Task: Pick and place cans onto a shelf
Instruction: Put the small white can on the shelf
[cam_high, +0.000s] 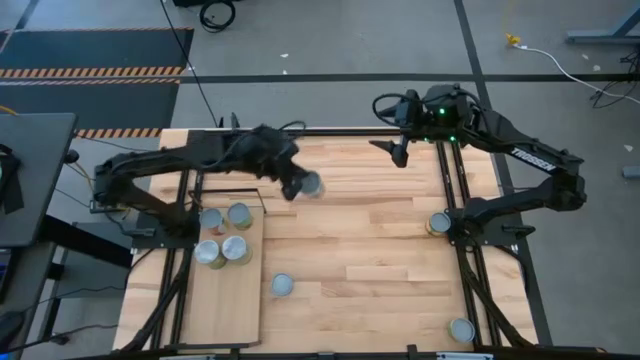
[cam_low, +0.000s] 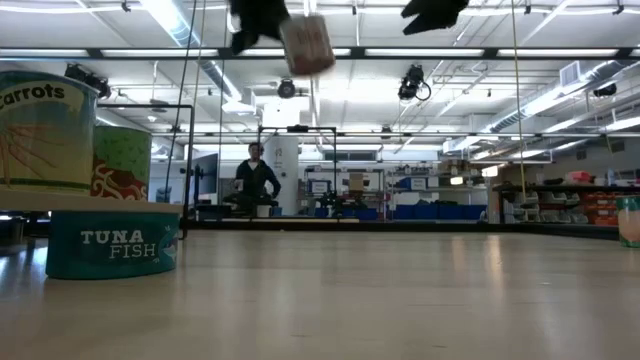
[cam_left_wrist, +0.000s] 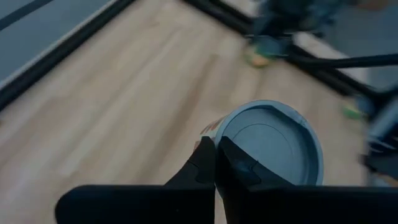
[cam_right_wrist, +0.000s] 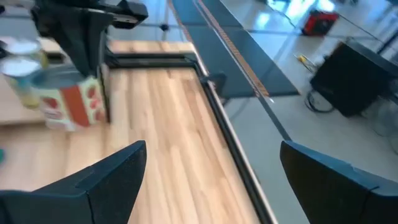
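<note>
Left gripper (cam_high: 298, 186), clenched on a red-labelled grey-lidded can (cam_high: 311, 185), I carry aloft; pale plywood shelf (cam_high: 225, 300) lies nearer me, leftward. Right gripper (cam_high: 399, 152) hangs released.

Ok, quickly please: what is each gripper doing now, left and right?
Left gripper: shut on a can, lifted above the table.
Right gripper: open, holding nothing.

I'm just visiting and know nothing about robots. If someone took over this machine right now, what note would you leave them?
Left gripper: shut on a can, held high above the table.
Right gripper: open, empty, raised near the far edge.
Shelf: four cans already on it.
Left to do: place the held can, then a can beside the shelf and two on the right side.
</note>
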